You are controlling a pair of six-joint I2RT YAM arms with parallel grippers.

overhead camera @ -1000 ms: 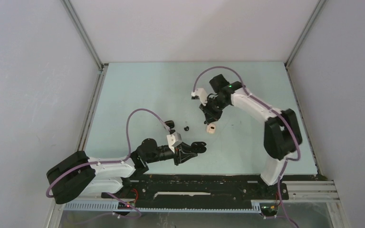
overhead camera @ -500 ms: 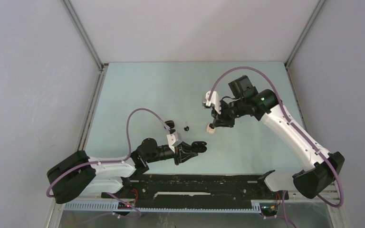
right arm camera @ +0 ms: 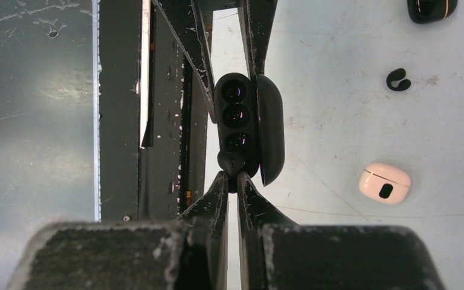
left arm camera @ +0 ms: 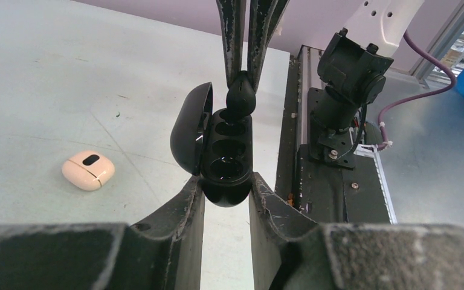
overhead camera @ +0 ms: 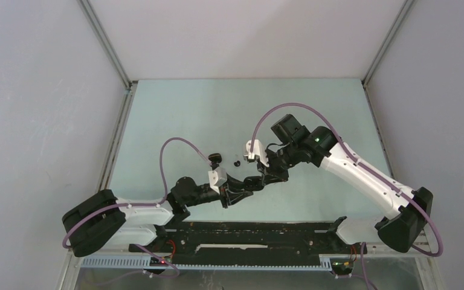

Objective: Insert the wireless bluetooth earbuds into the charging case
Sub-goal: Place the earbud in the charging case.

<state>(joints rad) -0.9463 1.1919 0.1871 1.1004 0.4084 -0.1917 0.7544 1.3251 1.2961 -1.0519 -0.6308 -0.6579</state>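
**Pale tabletop, earbud at the case mouth**

Left gripper is clamped on the open black case. Right gripper, closed tight, pinches a black earbud over the socket farthest from the left fingers. Light, glossy and probably slippery, the earbud is best gripped by its rounded body.

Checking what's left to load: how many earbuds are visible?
2. One black earbud is pinched in the right claw at the open case; a curled earbud lies on the table. More may hide inside the beige case or the dark case.
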